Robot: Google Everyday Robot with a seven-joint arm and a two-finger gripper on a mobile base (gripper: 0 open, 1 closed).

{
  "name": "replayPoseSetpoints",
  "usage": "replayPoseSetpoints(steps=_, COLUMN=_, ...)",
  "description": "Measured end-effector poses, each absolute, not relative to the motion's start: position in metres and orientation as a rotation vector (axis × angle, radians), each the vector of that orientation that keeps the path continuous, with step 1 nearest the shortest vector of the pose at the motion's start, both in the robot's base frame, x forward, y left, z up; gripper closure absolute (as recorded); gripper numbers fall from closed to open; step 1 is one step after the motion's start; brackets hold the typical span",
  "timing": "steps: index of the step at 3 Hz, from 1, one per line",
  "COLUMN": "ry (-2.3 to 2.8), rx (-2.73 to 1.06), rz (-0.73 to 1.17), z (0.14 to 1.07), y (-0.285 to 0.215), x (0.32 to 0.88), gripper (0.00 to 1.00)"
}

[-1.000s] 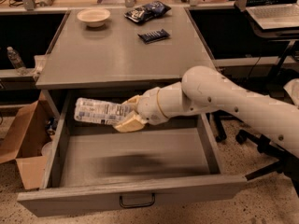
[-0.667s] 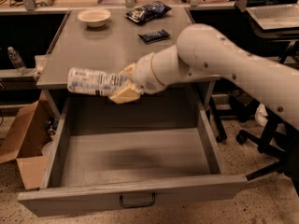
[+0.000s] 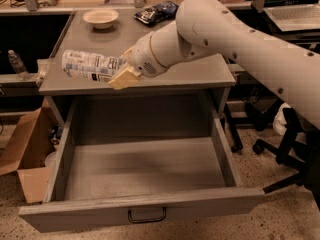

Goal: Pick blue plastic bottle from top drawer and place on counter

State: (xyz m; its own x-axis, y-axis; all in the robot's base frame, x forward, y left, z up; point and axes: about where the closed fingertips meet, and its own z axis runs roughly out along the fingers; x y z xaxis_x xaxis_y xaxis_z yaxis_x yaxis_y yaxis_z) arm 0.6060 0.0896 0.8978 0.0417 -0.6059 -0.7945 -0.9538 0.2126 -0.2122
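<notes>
The end effector (image 3: 119, 73), with its tan fingers (image 3: 125, 77), is pinched onto one end of the clear plastic bottle with the white and pale-blue label (image 3: 89, 65). The bottle lies on its side, sticking straight out from the fingers to the left, away from the arm. It's over the front left part of the flat grey square table (image 3: 200, 71), close to the front edge. From where I'm standing I can tell it's not touching the top but held clear above it.

Behind the fingers is a short cream wrist section, and from there the fat white robot arm (image 3: 240, 39) runs up and off to the right.

Right below the end effector, the wide shallow grey wooden top drawer (image 3: 150, 204) is pulled all the way out toward me. The small black metal handle (image 3: 146, 215) is on its front panel, well below and a bit right of the fingers.

Beyond the end effector, near the back of the table, sits a shallow cream bowl (image 3: 100, 18). To the right of the bowl is a dark blue snack bag (image 3: 155, 11).

Off to the left of the held bottle there's a small clear unlabelled bottle (image 3: 15, 64) standing on a low shelf. Below that, an open brown cardboard box (image 3: 25, 149) sits on the floor beside the drawer. Far right, past the arm, is a black office chair base (image 3: 280, 149).
</notes>
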Motion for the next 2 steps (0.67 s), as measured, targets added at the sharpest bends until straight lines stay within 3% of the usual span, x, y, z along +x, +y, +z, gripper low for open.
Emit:
replayPoseSetpoints(steps=1, ry=1.693, rx=-1.454, rz=0.51, z=0.895, y=0.083, x=0.616, gripper=1.0)
replayPoseSetpoints(steps=2, ry=1.779, rx=-1.29, rz=0.452, z=0.904, y=0.033, x=0.65, gripper=1.0)
